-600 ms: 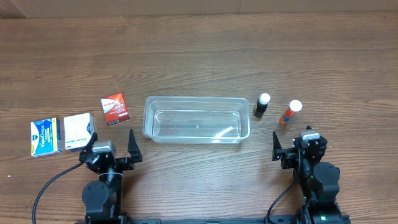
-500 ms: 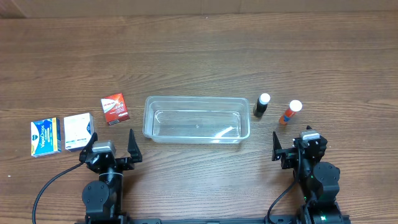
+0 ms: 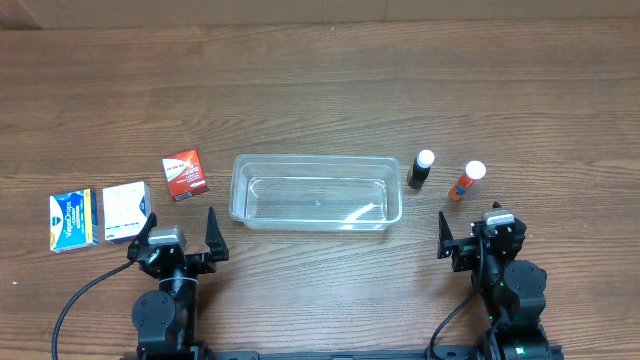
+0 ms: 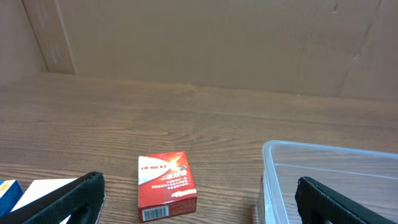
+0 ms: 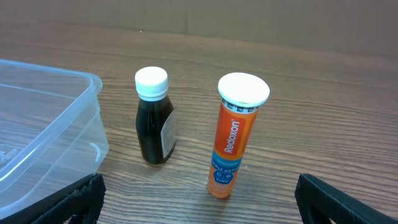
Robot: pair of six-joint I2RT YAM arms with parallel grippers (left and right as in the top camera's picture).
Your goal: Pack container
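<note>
Two end effectors sit at the near edge of the bench (image 3: 320, 80), both w/ fingers spread wide apart. The left end effector (image 3: 177, 234) is raised, near the bench's left-front; the right end effector (image 3: 482, 228) is at right-front.

The container (image 3: 317, 190), clear plastic w/ rounded corners & a rim, lies approx. mid-bench, long side across, between the two arms & a bit beyond them.

Left of it, apart, a red box (image 3: 185, 174) lies flat. Further left, a white box (image 3: 126, 211) & a blue-yellow box (image 3: 71, 220) lie side by side, just beside each other.

Right of the container, near its far-right corner, a dark bottle (image 3: 421, 170) w/ white cap stands upright. An orange tube (image 3: 466, 181), also white-capped & upright, stands just beside it, further right; the right wrist view shows a gap between them & "Redoxon" on the tube.

Left wrist view: red box ahead, container corner at right.
</note>
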